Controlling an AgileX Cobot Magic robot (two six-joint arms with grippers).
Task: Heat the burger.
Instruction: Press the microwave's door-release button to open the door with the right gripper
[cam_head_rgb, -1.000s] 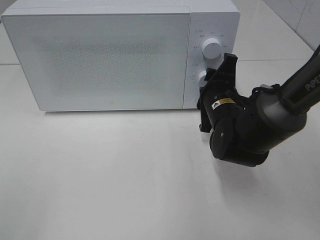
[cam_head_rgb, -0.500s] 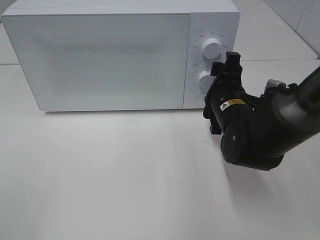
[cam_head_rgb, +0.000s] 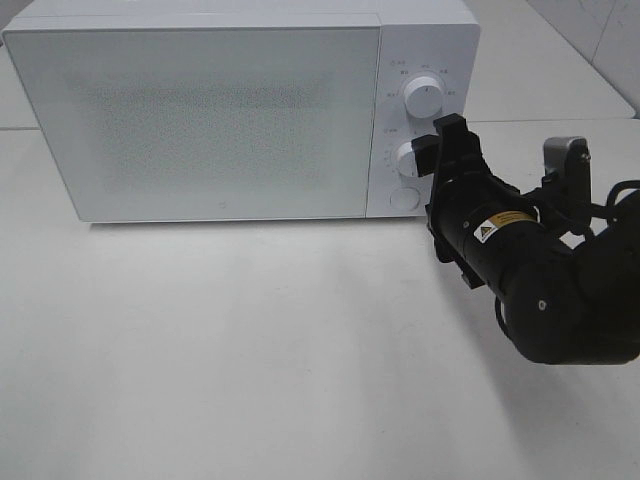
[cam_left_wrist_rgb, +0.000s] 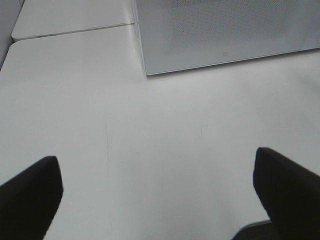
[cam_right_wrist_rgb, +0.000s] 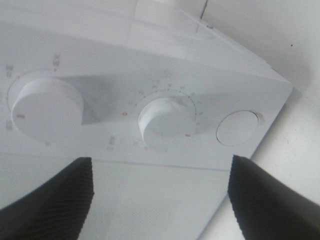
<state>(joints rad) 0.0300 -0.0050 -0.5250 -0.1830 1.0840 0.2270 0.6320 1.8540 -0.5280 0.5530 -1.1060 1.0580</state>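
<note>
The burger is out of view; the white microwave (cam_head_rgb: 200, 120) stands with its frosted door shut. My right gripper (cam_head_rgb: 440, 152) hovers just off the control panel, facing the lower knob (cam_head_rgb: 408, 157). In the right wrist view that lower knob (cam_right_wrist_rgb: 166, 121) sits beyond the right gripper (cam_right_wrist_rgb: 160, 195), whose dark fingers (cam_right_wrist_rgb: 50, 197) are spread wide and touch nothing. My left gripper (cam_left_wrist_rgb: 157, 195) shows only in its wrist view, open over bare table in front of the microwave's lower left corner (cam_left_wrist_rgb: 147, 74).
An upper knob (cam_head_rgb: 424, 97) and a round button (cam_head_rgb: 402, 197) share the panel with the lower knob. The white table (cam_head_rgb: 250, 350) runs in front of the microwave. A seam in the table (cam_left_wrist_rgb: 75, 31) runs behind the left side.
My right gripper has let go of the lower knob, opened, and drawn back to the right. The knob now shows partly in the head view. The left gripper has not moved.
</note>
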